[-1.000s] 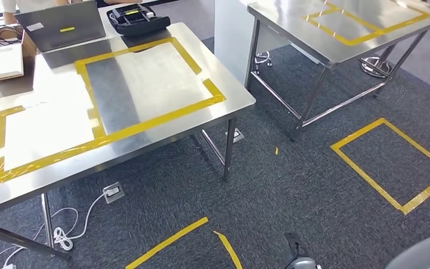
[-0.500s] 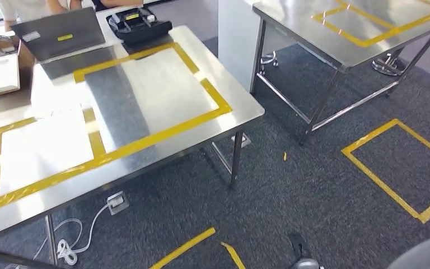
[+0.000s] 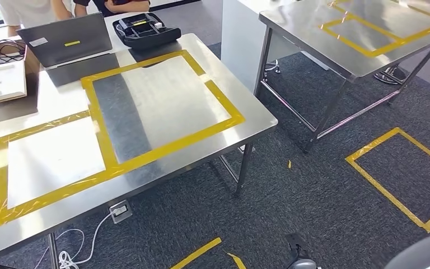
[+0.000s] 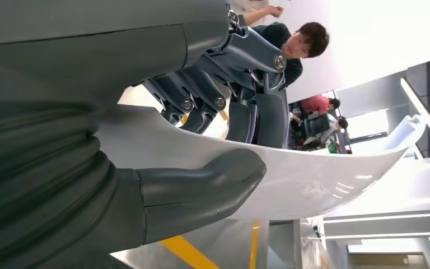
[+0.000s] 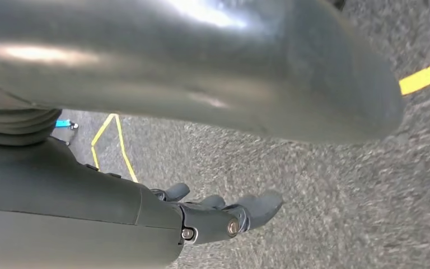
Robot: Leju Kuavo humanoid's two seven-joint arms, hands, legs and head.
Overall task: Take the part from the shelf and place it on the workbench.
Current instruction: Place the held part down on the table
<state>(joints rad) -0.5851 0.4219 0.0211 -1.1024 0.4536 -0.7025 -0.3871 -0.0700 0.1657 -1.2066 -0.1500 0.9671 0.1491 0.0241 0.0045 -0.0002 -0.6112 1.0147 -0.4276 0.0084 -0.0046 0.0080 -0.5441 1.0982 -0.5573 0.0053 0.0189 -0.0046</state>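
My left hand [image 4: 213,112] grips the white curved part [image 4: 313,179], thumb on one face, fingers on the other. My right hand [image 5: 224,216] hangs over the carpet [image 5: 325,185], fingers loosely apart, holding nothing.

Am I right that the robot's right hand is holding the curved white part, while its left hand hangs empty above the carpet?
Not quite: the hands are swapped. The left wrist view shows the left hand holding the curved white part, thumb on one face and fingers on the other. The right wrist view shows the right hand empty above the grey carpet.
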